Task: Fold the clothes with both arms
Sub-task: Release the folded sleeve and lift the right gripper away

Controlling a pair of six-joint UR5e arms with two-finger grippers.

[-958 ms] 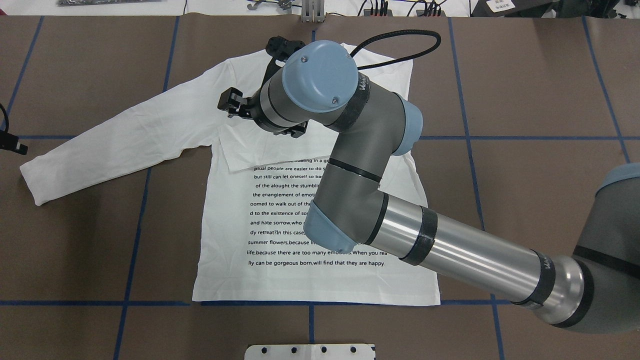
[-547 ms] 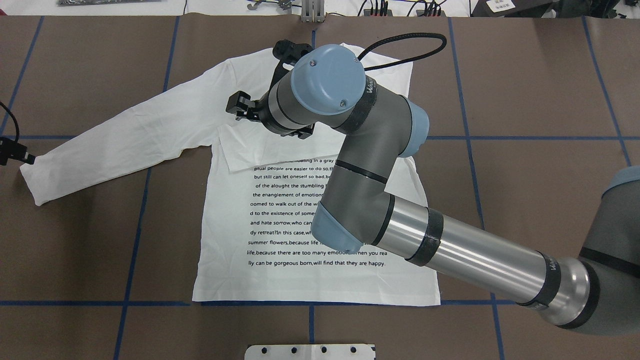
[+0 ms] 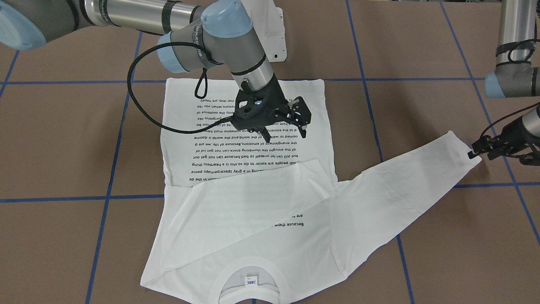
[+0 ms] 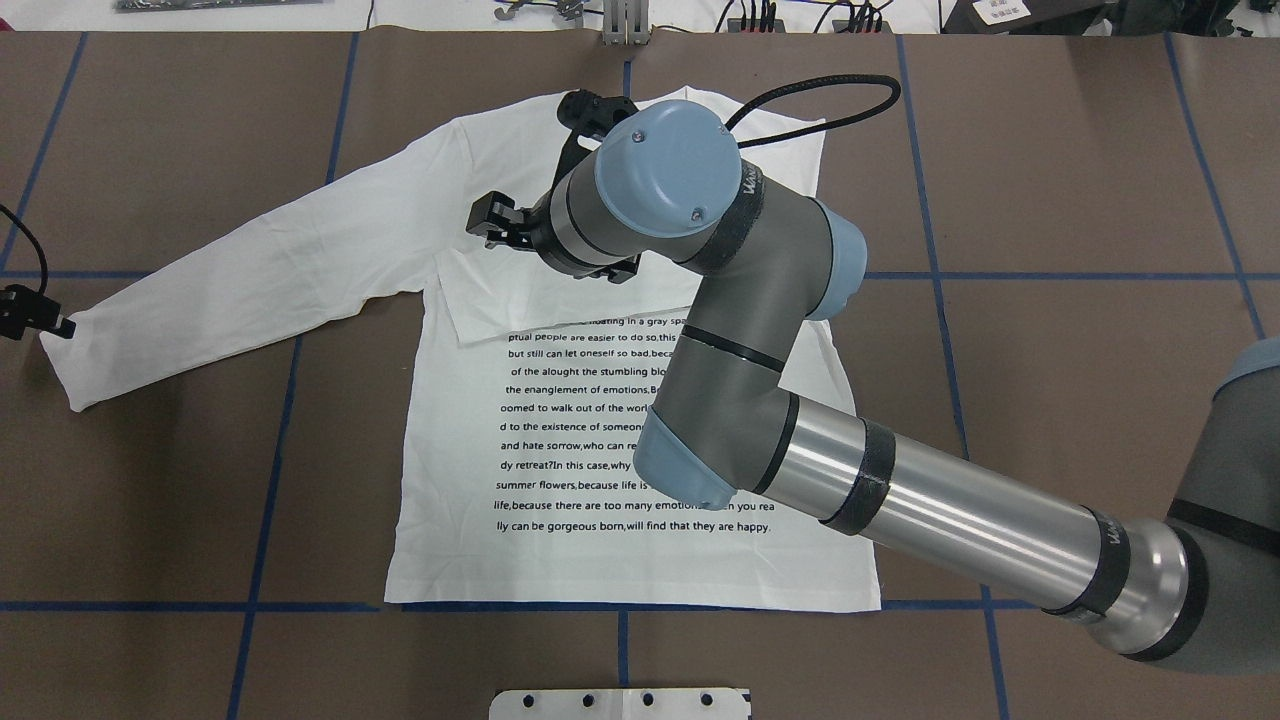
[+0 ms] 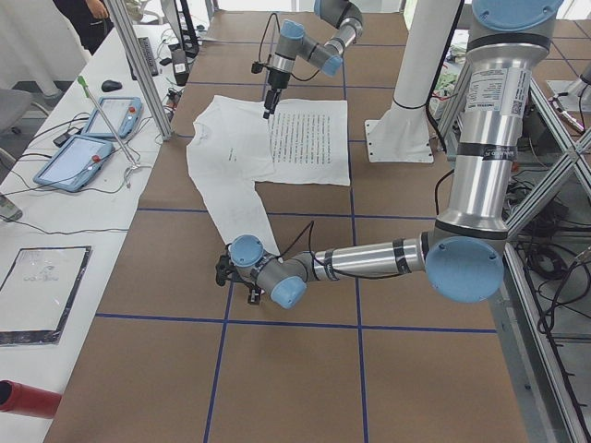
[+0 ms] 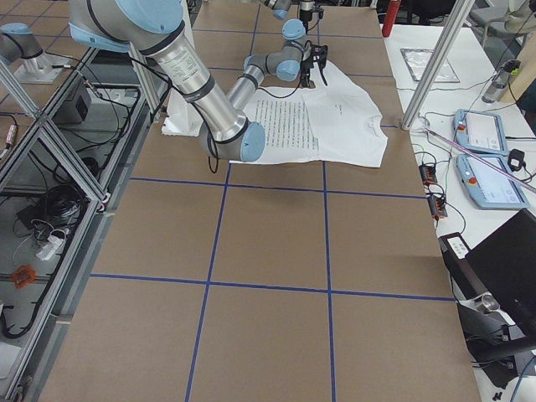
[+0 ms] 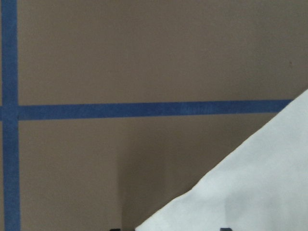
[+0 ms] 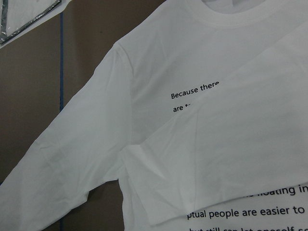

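Observation:
The white long-sleeved T-shirt (image 4: pixel 600 560) lies flat, text side up, with its collar (image 3: pixel 249 270) at the far edge from the robot. One sleeve (image 3: pixel 261 185) is folded across the chest and covers the top text lines. The other sleeve stretches out sideways to its cuff (image 4: pixel 60 370). My right gripper (image 3: pixel 284 131) hangs open over the chest, holding nothing. My left gripper (image 3: pixel 476 152) sits low at the cuff corner (image 7: pixel 250 183); its fingertips just show, apart, at the bottom edge of the left wrist view, with cloth partly between them.
Blue tape lines (image 4: pixel 270 440) grid the brown table. The white base plate (image 4: pixel 620 703) sits at the near edge. A side bench beyond the far edge holds teach pendants (image 5: pixel 92 129) and cables, with aluminium posts (image 6: pixel 435 59) beside it.
The right arm has drifted to the right in the overhead view, its gripper still open above the shirt. The left gripper has come in and down to the cuff.

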